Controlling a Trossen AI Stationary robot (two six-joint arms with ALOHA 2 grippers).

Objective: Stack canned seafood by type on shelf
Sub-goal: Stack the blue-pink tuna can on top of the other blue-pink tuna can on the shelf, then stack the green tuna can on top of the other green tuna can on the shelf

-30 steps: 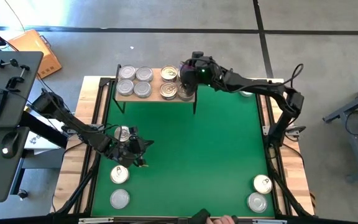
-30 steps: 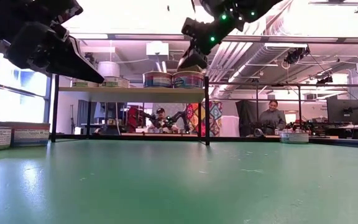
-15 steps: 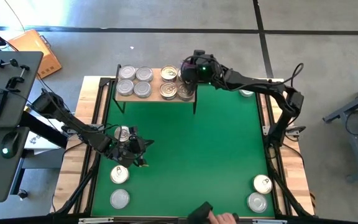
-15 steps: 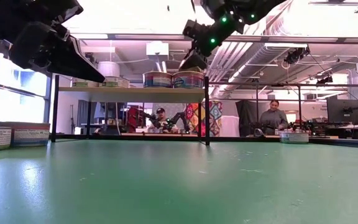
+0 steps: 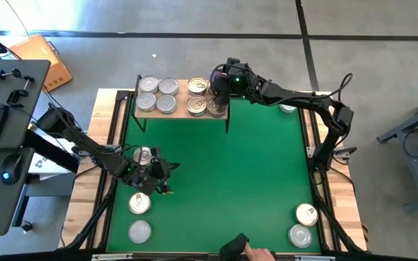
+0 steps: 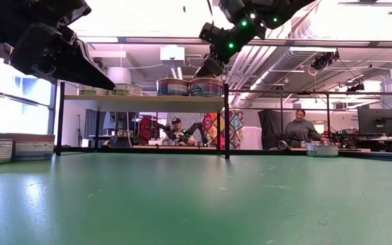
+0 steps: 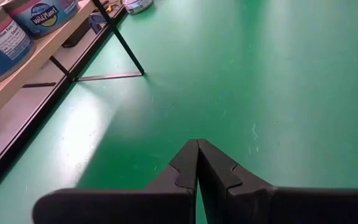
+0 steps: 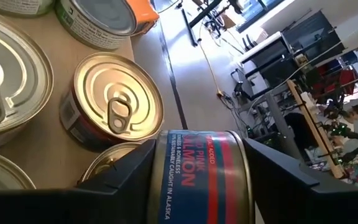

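Note:
The shelf stands at the mat's far edge. It carries silver-lidded cans on its left half and gold pull-tab cans on its right half. My right gripper hovers over the shelf's far right corner, opening around a blue-and-red salmon can. My left gripper is shut and empty above the mat's left side, beside a loose can. More cans lie near the mat's front left corner and front right corner. My right gripper has the salmon can between its two fingers, which lie at the can's two flat ends. The labelled side wall shows between them. The fingers come from the table's right, slanting slightly down. The gripper hides whether the can rests on the shelf.
Another can sits at the mat's far right. A person's hand shows at the table's near edge. The middle of the green mat holds nothing. Desks and people stand beyond the far edge in the low view.
My right gripper has rolled a little about the line it points along, staying over the shelf's right end. The person's hand at the near edge has moved slightly inward.

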